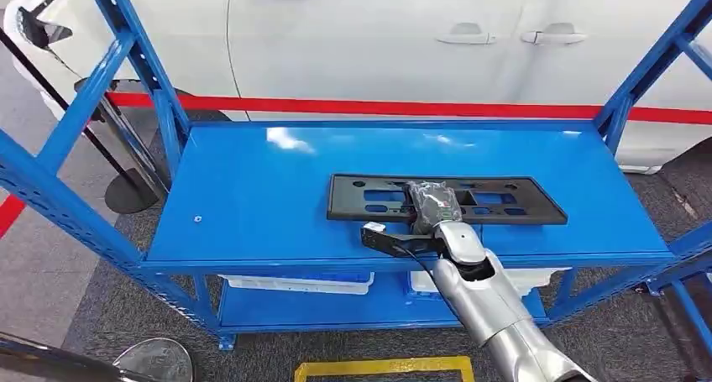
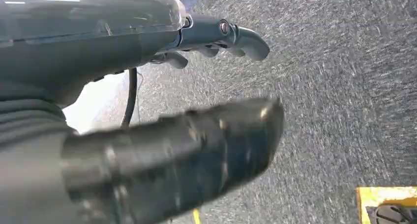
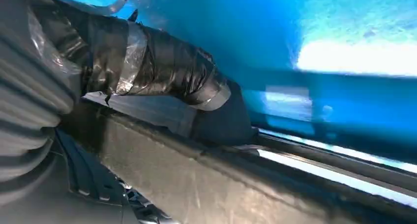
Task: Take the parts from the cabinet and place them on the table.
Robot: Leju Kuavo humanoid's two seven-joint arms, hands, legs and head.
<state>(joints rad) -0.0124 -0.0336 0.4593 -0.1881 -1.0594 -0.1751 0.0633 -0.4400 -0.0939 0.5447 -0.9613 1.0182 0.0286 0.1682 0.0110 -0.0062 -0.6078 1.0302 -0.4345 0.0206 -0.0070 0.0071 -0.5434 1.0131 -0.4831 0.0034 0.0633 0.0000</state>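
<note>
Currently the right hand (image 1: 434, 204) grasps the black frame part (image 1: 520, 201) lying flat on the blue shelf (image 1: 252, 197); left hand (image 2: 196, 86) hangs released. Pickup stage; next requires lifting clear.

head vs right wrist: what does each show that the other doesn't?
Head alone: the whole black part lying flat on the blue shelf, a white car behind, bins on the lower level. Right wrist alone: the thumb pressed against the part's edge. Both: right hand on the part, blue shelf.
</note>
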